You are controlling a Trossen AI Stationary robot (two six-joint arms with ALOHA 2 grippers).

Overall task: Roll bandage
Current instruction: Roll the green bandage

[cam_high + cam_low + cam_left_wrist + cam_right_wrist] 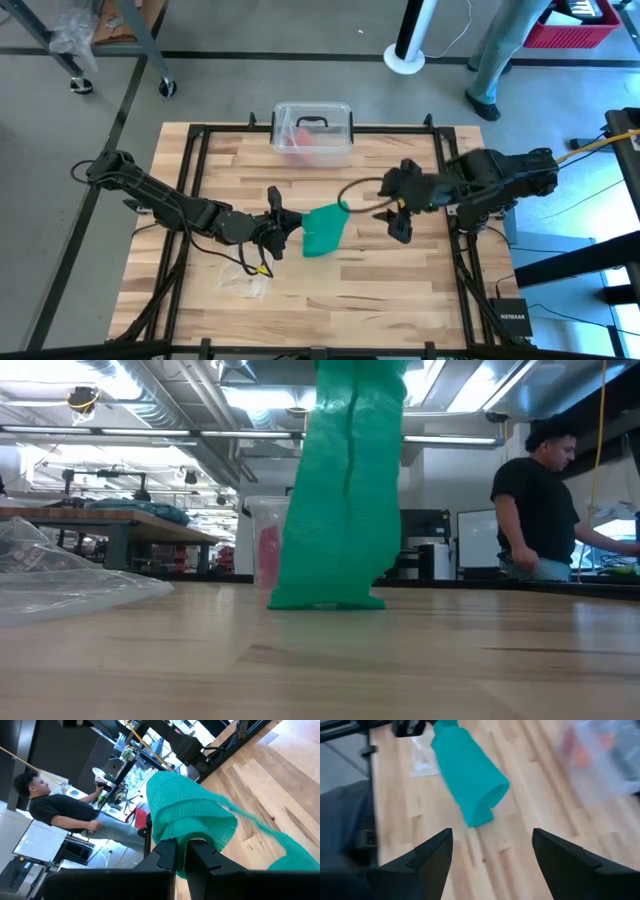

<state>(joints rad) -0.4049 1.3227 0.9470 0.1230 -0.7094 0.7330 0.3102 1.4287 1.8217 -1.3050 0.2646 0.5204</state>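
From above, our left pincer (277, 225) clenches the bandage (324, 229) mid-bench (400, 290); our released right pincer (399, 222) hovers just beyond its free end. Level view: it hangs upright, foot touching wood.

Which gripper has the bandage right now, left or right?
The left gripper: its fingers are shut on the upper end of the green bandage. The right gripper hangs open beside it, holding nothing.
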